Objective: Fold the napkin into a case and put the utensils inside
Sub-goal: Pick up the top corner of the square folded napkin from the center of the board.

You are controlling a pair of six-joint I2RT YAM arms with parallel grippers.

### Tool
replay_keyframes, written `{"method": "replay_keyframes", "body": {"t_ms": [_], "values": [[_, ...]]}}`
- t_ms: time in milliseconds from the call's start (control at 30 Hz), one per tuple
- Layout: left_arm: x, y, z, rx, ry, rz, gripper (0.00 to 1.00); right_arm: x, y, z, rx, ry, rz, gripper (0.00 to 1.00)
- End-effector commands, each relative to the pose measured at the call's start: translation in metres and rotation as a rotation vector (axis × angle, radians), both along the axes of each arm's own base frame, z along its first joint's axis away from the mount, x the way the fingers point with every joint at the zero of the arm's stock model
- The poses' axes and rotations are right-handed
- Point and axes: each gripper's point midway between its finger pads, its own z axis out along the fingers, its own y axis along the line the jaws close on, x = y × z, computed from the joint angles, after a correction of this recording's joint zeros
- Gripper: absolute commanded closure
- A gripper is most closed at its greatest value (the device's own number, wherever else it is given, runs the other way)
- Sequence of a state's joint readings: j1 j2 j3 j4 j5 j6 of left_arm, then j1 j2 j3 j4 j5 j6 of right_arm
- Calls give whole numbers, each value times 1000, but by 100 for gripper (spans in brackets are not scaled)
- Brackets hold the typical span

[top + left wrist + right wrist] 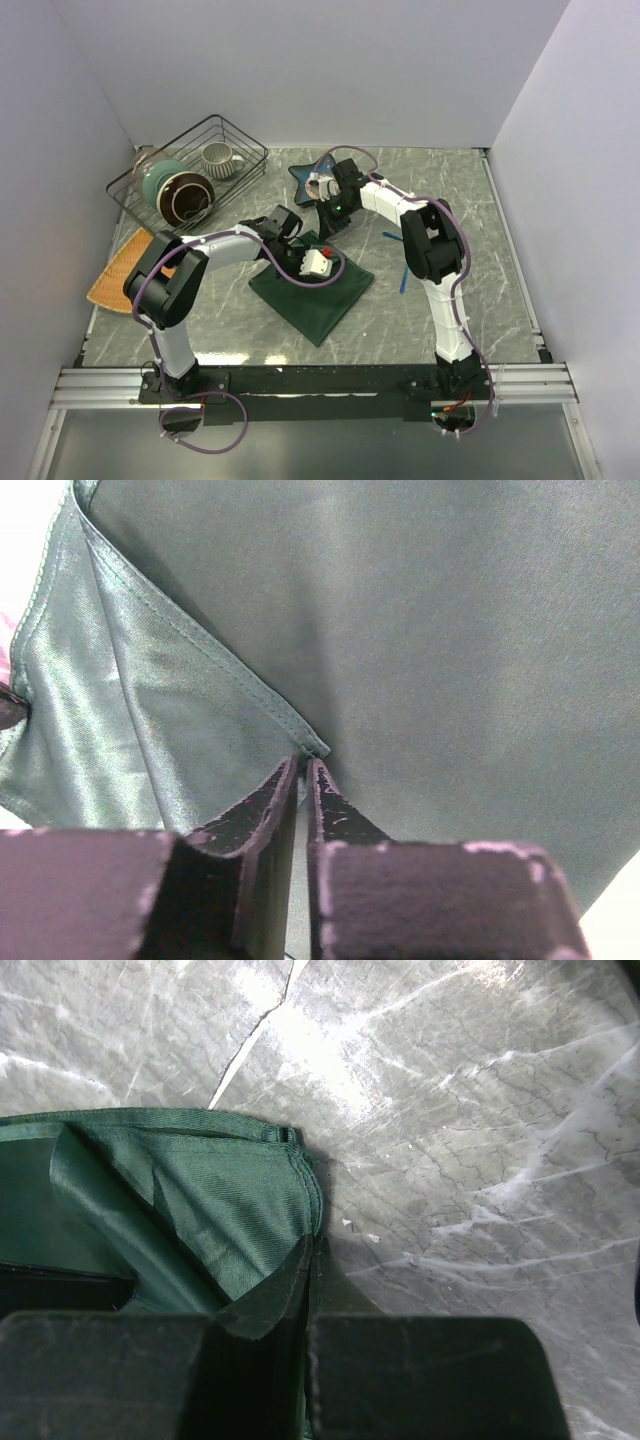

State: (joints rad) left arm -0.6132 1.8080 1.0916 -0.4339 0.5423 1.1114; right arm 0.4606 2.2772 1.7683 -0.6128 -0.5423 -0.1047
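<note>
- The left arm and the right arm share one build: white tubular links between bulky black joint housings.
- Purple cables run along both arms and curl loose by the near bases.
- A white camera block sits at the left wrist.
- The left gripper has dark fingers with scuffed, pinkish worn edges.
- The right gripper has plain dark fingers.

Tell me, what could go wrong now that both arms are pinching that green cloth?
1. The left tool pinches only the tip of a hemmed corner of the napkin, so the cloth may slip free when pulled.
2. The right tool grips a bunched, layered edge; pulling there could drag the fold crooked.
</note>
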Motion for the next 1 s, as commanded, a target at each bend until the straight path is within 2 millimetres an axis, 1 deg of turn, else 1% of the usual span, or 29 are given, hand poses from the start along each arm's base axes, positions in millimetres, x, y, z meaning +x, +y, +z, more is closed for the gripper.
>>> {"method": "replay_keyframes", "body": {"t_ms": [0,133,233,400,633,700,733,767,800,833,867,900,933,967], "values": [[-2,-15,29,-84,-18,-45,88,10,13,12,27,-51,15,100],[-4,-16,38,-100,-16,-42,96,9,13,10,28,-46,15,100],[-7,-15,39,-98,-13,-41,99,8,14,8,27,-46,16,100],[-11,-14,44,-101,-20,-30,99,9,13,8,25,-46,13,100],[-24,-17,53,-115,-6,-26,99,9,14,9,21,-52,15,100],[-26,-16,49,-106,-10,-15,99,10,14,9,20,-52,15,100],[-21,-14,46,-90,-28,-1,99,10,14,10,21,-54,13,100],[-17,-14,44,-84,-42,6,96,10,14,10,20,-51,13,100],[-14,-14,43,-74,-44,13,88,10,14,9,21,-50,13,100],[-12,-13,35,-50,-31,25,69,10,14,10,22,-51,13,100],[-10,-11,31,-28,-24,33,63,10,15,11,23,-50,14,100],[-6,-12,31,-22,-26,39,60,9,15,10,23,-48,14,100],[-5,-11,24,-7,-18,43,57,10,15,10,23,-50,14,100],[-3,-11,22,2,-20,44,56,10,15,10,23,-49,14,100]]}}
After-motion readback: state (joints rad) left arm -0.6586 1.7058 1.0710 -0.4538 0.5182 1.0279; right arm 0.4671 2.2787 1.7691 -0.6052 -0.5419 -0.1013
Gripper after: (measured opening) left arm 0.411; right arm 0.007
